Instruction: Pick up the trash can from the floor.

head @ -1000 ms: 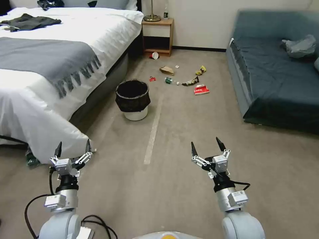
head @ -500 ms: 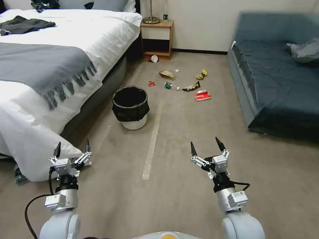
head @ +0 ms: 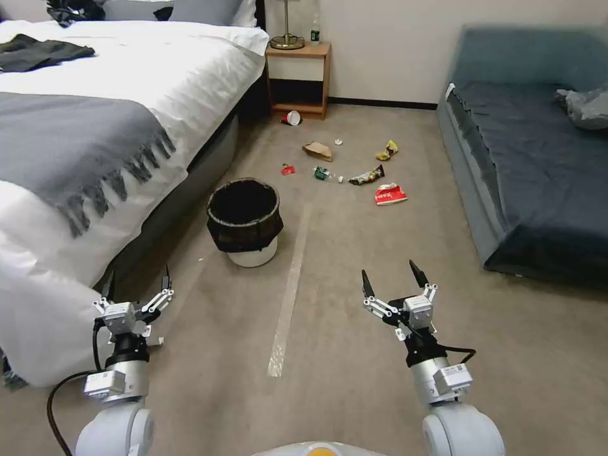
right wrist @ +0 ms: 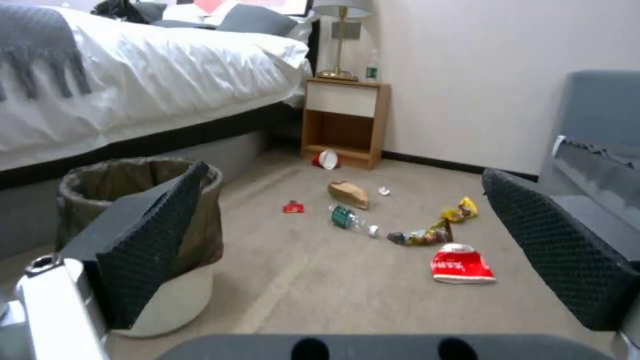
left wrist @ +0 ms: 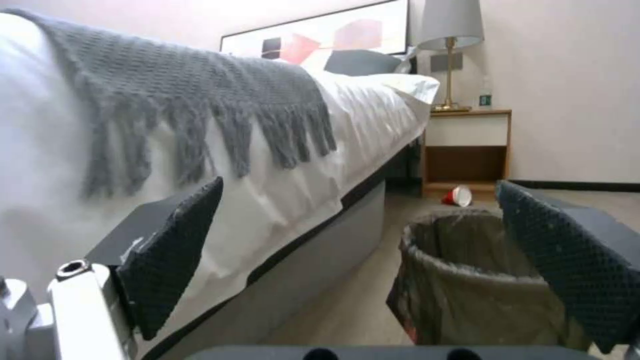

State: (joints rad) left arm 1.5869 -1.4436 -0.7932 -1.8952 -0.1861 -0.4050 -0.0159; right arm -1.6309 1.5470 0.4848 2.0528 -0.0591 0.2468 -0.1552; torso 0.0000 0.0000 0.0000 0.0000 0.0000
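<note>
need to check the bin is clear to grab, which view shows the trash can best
The head view: the whole trash can stands upright on the carpet, apart from the bed, black bag over its rim and white base showing. In the right wrist view and the left wrist view, a tool finger partly hides it.

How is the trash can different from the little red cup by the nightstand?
The trash can stands upright; the red cup lies tipped on its side. The trash can is white with a black bag folded over its rim and looks bigger; the cup is red outside, white inside. Both sit on the floor.
</note>
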